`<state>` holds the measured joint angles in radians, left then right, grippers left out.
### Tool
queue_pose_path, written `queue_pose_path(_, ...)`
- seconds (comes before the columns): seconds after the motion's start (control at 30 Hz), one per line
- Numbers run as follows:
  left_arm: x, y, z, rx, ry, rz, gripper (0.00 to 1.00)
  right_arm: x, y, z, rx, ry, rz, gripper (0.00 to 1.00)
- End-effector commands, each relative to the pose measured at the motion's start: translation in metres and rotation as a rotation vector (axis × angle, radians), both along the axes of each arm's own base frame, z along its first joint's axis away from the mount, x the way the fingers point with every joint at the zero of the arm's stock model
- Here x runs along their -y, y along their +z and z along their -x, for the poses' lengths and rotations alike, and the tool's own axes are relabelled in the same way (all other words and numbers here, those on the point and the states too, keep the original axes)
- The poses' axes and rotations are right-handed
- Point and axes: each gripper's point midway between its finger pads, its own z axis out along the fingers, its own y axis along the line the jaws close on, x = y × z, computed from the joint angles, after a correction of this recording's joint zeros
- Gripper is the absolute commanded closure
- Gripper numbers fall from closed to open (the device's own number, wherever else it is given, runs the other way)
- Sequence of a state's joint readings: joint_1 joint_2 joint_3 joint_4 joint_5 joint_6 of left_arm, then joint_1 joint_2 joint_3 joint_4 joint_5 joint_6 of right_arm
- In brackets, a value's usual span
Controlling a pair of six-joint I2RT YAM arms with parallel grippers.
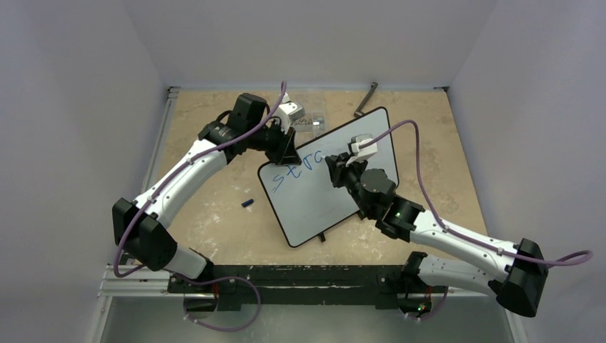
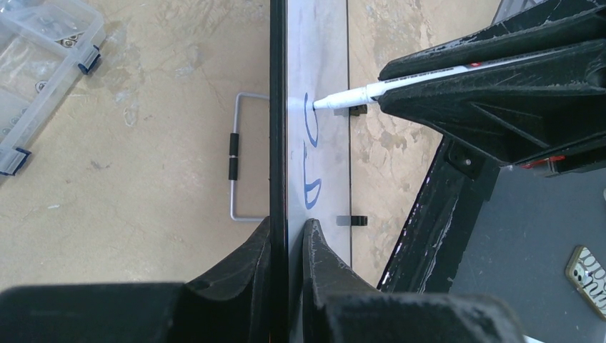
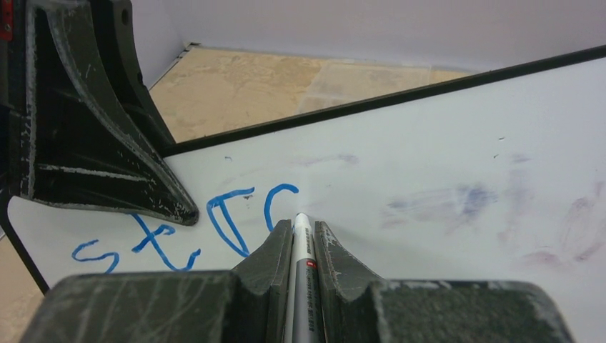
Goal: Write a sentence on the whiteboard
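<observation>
whiteboard (image 1: pixel 341 196) sits skewed mid-surface (image 1: pixel 214 207); l pincer (image 2: pixel 288 227) clamped on its far-left edge. r pincer (image 3: pixel 302 226) clenched on marker (image 3: pixel 303 251), tip at board by half-made 4th letter of sentence (image 3: pixel 214 229). blank space runs right along long axis; r arm nearer.

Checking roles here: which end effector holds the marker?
The right end effector, shut on the white marker; the left end effector instead clamps the whiteboard edge.
</observation>
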<state>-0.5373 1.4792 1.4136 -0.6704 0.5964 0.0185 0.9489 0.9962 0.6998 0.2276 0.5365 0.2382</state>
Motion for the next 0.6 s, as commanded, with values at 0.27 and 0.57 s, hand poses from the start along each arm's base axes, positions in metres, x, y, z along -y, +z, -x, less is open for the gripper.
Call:
queue_pose_path(0.27,-0.008,-0.024,-0.005,0.096,-0.05,-0.123,1.0,-0.001,0.02,-0.017,0.034,-0.053,0.033,1.0)
queue_pose_path(0.57,-0.009,-0.026,-0.006,0.09,-0.042,-0.13,1.0,-0.004,0.048,0.008,0.11,0.082,-0.065,1.0)
